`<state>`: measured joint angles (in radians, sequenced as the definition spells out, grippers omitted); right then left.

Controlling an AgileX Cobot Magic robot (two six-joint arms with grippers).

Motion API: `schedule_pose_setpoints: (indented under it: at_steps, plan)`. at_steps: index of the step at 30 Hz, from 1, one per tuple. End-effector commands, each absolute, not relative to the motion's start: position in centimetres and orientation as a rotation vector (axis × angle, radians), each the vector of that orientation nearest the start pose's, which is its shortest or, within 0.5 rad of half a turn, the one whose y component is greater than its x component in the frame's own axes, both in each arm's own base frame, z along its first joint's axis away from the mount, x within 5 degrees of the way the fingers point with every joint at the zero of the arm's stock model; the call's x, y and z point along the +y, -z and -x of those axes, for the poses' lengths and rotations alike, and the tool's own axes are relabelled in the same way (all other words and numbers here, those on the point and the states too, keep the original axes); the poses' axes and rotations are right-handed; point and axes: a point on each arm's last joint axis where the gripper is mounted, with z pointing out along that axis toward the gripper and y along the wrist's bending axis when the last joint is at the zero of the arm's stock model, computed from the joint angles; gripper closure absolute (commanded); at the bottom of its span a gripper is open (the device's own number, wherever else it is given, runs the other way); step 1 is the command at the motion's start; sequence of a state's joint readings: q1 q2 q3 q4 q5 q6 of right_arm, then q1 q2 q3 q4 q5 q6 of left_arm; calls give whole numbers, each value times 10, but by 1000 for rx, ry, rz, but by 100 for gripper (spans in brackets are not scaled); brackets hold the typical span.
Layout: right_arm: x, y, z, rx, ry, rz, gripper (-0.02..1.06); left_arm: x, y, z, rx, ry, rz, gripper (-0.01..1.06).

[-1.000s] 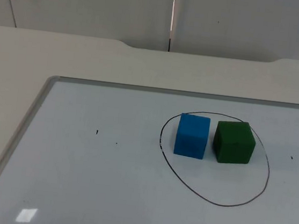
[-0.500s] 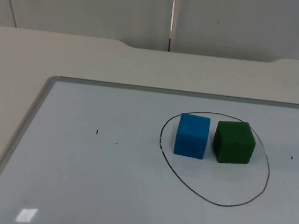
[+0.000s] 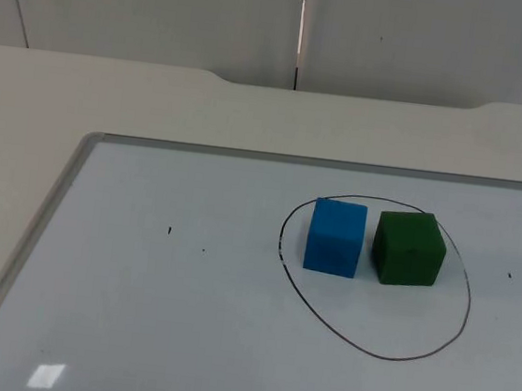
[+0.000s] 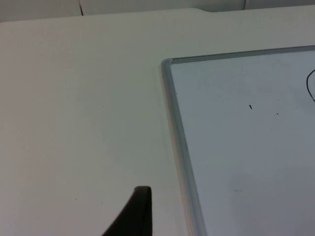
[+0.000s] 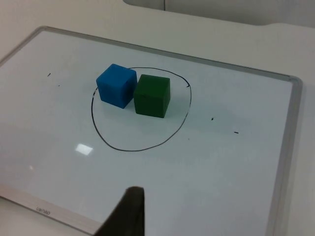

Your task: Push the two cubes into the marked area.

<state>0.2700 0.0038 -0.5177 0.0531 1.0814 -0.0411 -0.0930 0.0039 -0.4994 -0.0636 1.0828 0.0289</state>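
The task looks finished, as far as I can judge: the blue cube (image 3: 335,237) and the green cube (image 3: 409,248) both stand inside the marked area (image 3: 412,358), an oval drawn with a thin black line on the whiteboard (image 3: 181,319). They stand side by side in the far part of the oval, the blue one to the left and the green one to the right, very close together; whether they touch I cannot tell. The blue cube is near the line on its left side but does not cross it, so I think nothing is left to push. The left gripper (image 4: 138,216) waits over the bare table (image 3: 112,94), just beside the whiteboard's left frame, and the right gripper (image 5: 129,216) hangs over the near edge of the whiteboard, well apart from the cubes. Of each one I see a single black fingertip, so I cannot tell how far they are open, and nothing appears to be held. The whiteboard has a grey metal frame and a few small dark specks. The table is white and ends at a grey partition wall (image 3: 169,6).
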Motion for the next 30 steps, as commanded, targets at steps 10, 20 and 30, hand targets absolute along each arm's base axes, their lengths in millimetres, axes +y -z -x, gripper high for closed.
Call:
schedule_pose_setpoints:
  at_steps: [10, 20, 30]
  plan:
    - [2, -280, 8, 2028, -195, 320, 0, -4, -274, 5, 2060, 108, -127, 0]
    - [2, -280, 8, 2028, -195, 320, 0, -4, -274, 5, 2060, 108, -127, 0]
    - [2, -280, 8, 2028, -197, 318, 0, -4, -274, 5, 2060, 108, -127, 0]
